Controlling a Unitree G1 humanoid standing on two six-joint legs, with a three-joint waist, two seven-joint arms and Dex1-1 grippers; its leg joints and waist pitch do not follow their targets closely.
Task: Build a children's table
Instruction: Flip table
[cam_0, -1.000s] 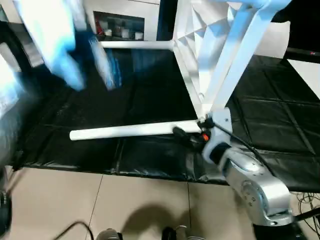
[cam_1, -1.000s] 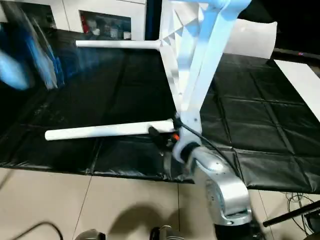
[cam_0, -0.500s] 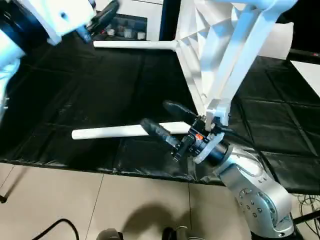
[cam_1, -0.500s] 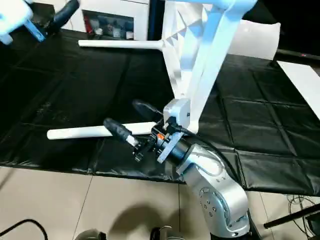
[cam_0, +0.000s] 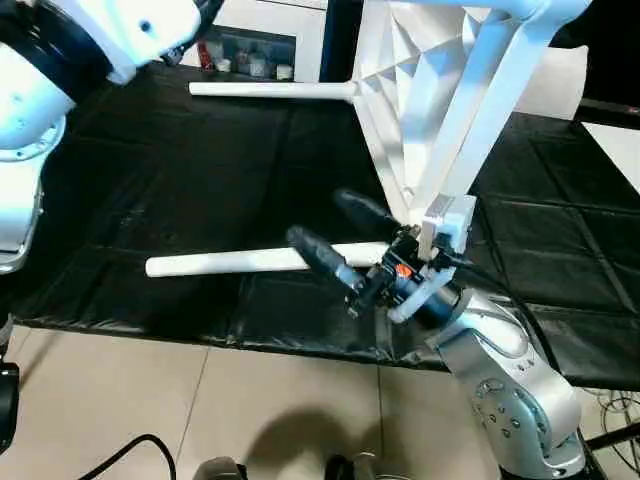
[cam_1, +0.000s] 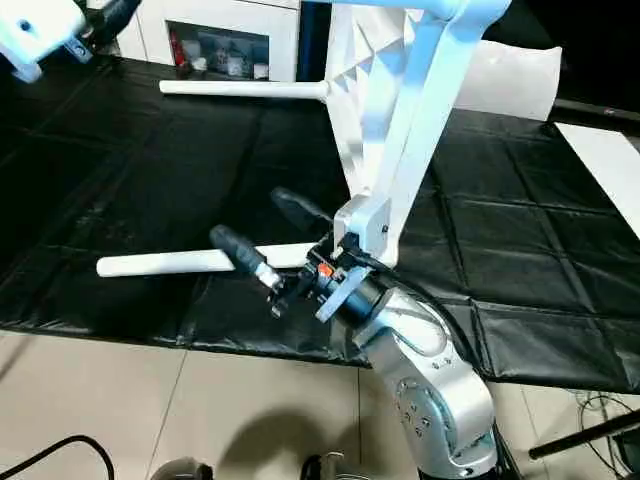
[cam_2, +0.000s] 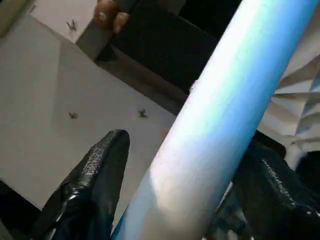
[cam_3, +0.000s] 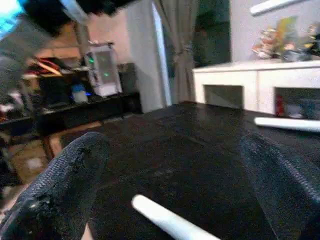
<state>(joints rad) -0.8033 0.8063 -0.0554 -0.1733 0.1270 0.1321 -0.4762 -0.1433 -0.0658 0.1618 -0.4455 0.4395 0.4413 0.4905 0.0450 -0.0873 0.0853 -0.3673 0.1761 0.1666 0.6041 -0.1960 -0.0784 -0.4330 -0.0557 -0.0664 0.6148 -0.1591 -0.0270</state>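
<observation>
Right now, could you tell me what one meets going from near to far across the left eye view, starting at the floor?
Floor → black mat edge → near leg lying level, with the right hand open above it → far leg jutting from the tabletop → cabinet.

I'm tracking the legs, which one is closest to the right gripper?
The near leg, lying level above the mat's front edge; the open right gripper hovers above it. The far leg lies by the cabinet.
</observation>
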